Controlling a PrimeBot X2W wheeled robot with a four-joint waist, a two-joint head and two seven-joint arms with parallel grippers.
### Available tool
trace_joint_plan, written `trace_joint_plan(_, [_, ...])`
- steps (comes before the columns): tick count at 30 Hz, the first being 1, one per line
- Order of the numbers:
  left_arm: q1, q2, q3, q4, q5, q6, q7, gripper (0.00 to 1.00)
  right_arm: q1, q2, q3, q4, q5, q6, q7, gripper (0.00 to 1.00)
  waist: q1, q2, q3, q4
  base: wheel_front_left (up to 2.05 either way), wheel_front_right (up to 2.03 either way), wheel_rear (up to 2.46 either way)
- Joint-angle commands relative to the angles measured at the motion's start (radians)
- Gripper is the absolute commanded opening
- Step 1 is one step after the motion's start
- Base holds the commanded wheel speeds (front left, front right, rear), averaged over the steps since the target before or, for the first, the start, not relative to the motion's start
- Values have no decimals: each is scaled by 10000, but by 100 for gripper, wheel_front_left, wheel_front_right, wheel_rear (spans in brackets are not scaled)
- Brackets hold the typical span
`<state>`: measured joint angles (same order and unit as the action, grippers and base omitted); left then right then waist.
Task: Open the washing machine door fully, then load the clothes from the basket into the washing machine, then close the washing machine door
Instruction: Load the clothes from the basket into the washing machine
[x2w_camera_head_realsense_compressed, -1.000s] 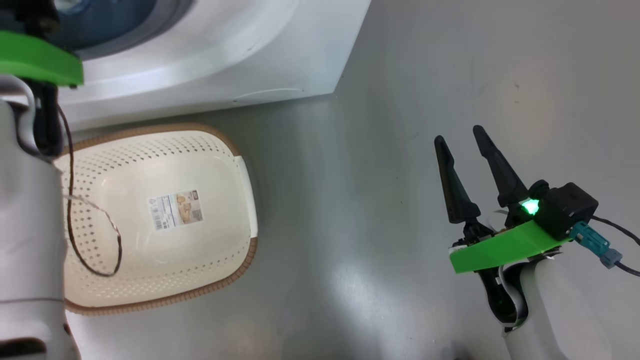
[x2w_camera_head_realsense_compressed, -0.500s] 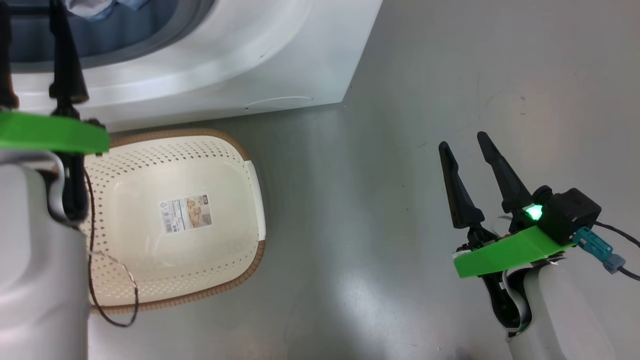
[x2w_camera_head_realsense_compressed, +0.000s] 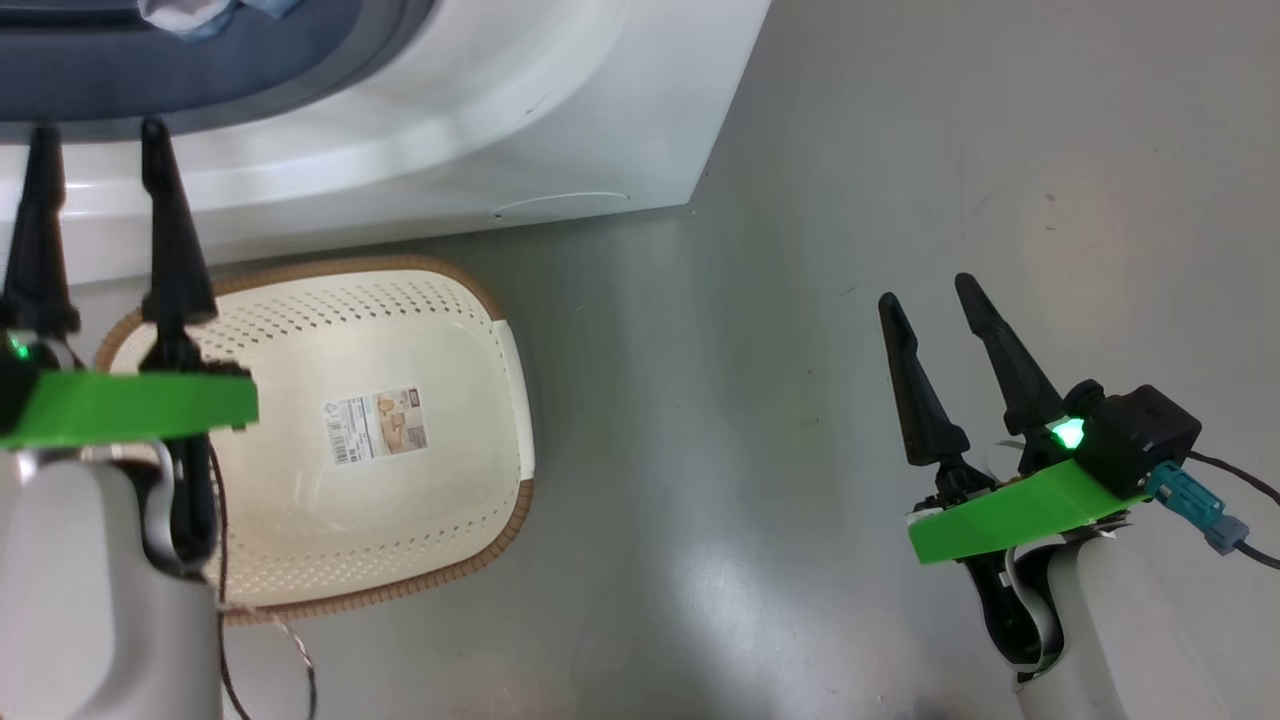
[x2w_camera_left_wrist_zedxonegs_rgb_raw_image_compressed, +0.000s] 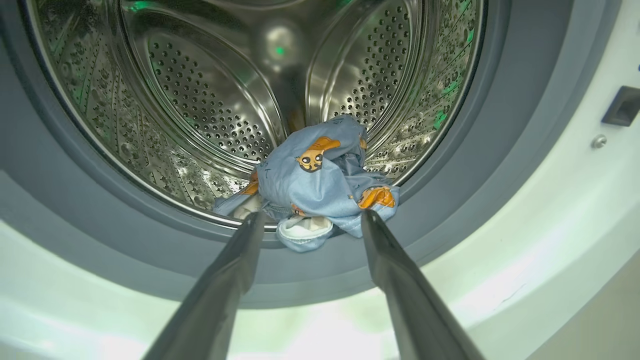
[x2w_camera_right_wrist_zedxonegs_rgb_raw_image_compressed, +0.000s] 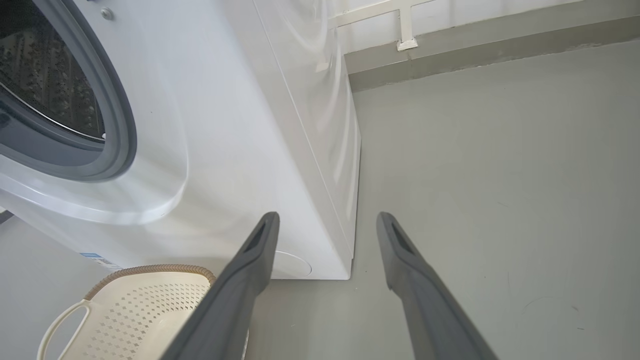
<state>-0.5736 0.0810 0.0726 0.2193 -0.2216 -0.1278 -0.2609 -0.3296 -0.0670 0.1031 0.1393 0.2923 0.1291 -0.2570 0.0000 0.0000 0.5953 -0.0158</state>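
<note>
The washing machine (x2w_camera_head_realsense_compressed: 450, 120) stands with its mouth open, and its door is out of view. In the left wrist view the clothes (x2w_camera_left_wrist_zedxonegs_rgb_raw_image_compressed: 320, 175), blue with orange prints, lie bunched at the front lip of the steel drum (x2w_camera_left_wrist_zedxonegs_rgb_raw_image_compressed: 200, 100), partly over the grey gasket (x2w_camera_left_wrist_zedxonegs_rgb_raw_image_compressed: 500, 125). My left gripper (x2w_camera_left_wrist_zedxonegs_rgb_raw_image_compressed: 312, 217) is open and empty, just short of them. From the head it (x2w_camera_head_realsense_compressed: 100, 135) hangs in front of the machine, above the basket (x2w_camera_head_realsense_compressed: 400, 300), whose floor shows only a label. My right gripper (x2w_camera_head_realsense_compressed: 925, 292) is open over bare floor to the right.
The right wrist view shows the machine's right corner (x2w_camera_right_wrist_zedxonegs_rgb_raw_image_compressed: 345, 225), the basket's handle end (x2w_camera_right_wrist_zedxonegs_rgb_raw_image_compressed: 145, 310) at lower left and a wall base (x2w_camera_right_wrist_zedxonegs_rgb_raw_image_compressed: 475, 55) behind. A loose cable (x2w_camera_head_realsense_compressed: 215, 560) hangs from my left arm over the basket. Grey floor (x2w_camera_head_realsense_compressed: 750, 400) spreads between basket and right gripper.
My left gripper has drawn back out of the machine's mouth, coming down the head view until its fingers show above the basket. The head camera shifted slightly. The right gripper stayed put.
</note>
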Motion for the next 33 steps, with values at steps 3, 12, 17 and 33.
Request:
trace_joint_plan(3, [879,121,477,-664,279,-29,-9,100,212,71,249,-229,4,16,-48,100,0,0,22,3,0,0,0])
trace_joint_plan(12, [2218,-216,790,-1274,452,-29,-9,100,193,70,240,-195,2,16,-48,100,0,0,6,73,0,0,0])
trace_joint_plan(17, [2659,-280,804,-1454,446,-5,-9,100,178,72,247,-170,23,16,-48,100,0,0,-11,123,0,0,0])
trace_joint_plan(33, [4196,-306,571,-1820,71,481,-9,100,155,70,312,-121,89,16,-48,100,0,0,-44,33,0,0,0])
